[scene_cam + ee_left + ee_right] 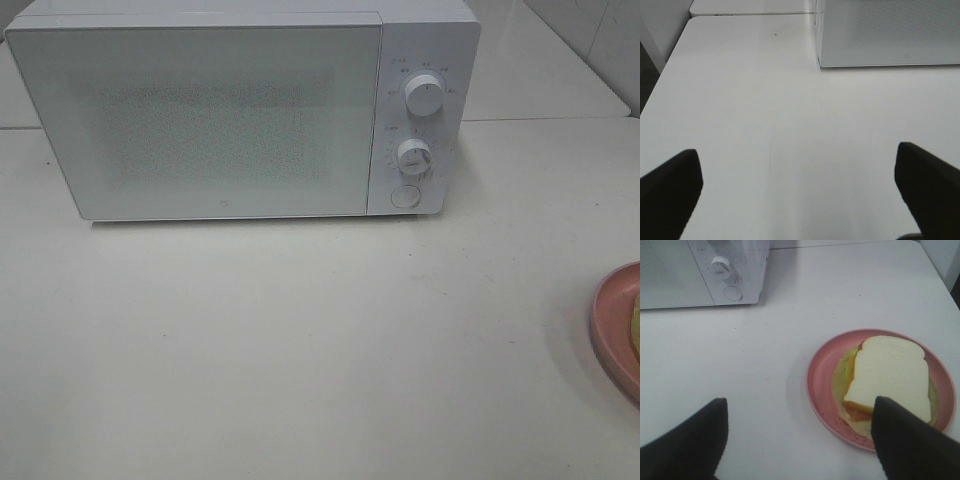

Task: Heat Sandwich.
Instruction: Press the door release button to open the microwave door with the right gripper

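Both gape empty: left end effector over the table, right end effector near the sandwich (microwave door shut), likely idle since that door opens first.

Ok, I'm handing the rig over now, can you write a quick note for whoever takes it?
Left gripper: open, empty, over the table by the microwave.
Right gripper: open, empty, near the pink plate.
Sandwich: on that plate, to the microwave's right, not gripped.
Done: nothing yet; microwave shut.
Left: open microwave, load sandwich, close, start heating.
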